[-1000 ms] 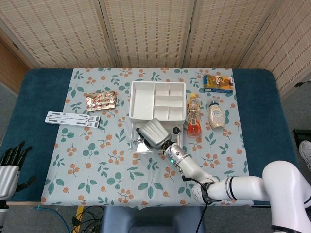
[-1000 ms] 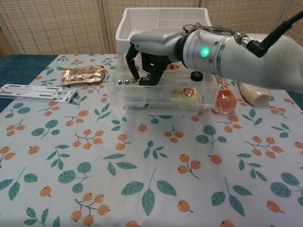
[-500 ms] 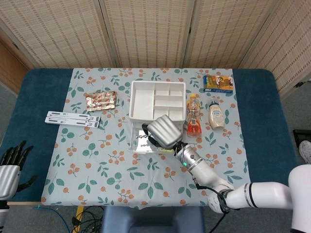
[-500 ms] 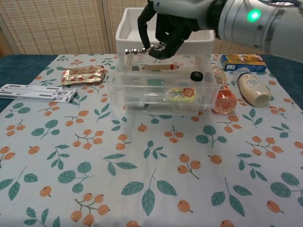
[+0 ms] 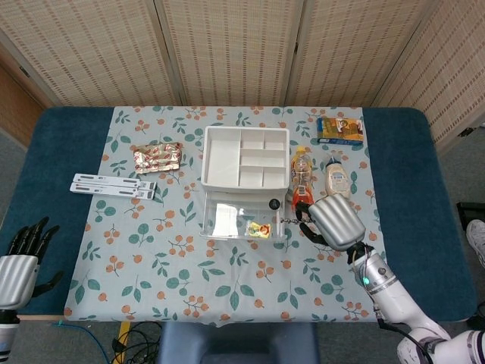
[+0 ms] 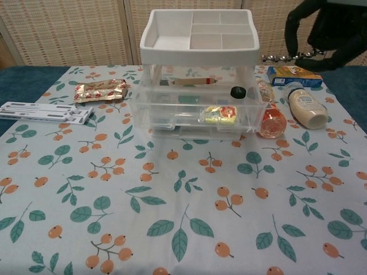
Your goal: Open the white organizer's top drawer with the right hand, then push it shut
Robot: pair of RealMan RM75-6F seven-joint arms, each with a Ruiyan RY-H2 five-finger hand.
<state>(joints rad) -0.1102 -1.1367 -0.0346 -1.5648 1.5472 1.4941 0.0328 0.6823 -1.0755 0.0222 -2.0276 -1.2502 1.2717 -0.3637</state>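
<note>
A folding screen (image 5: 242,49) of woven cane panels in pale wooden frames stands behind the desk's far edge. The desk (image 5: 413,174) has a dark blue top, covered in the middle by a light cloth (image 5: 151,250) printed with leaves and orange berries. Grey floor (image 5: 466,171) shows at the right edge; cables (image 5: 132,350) lie below the near left corner.

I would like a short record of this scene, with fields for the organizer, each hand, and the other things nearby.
organizer: white organizer, mid-table; top drawer is open
right hand: right of organizer, pinching a metal chain
left hand: beyond the near left table corner, fingers apart, empty
nearby: orange bottle at right, foil pack at left
</note>
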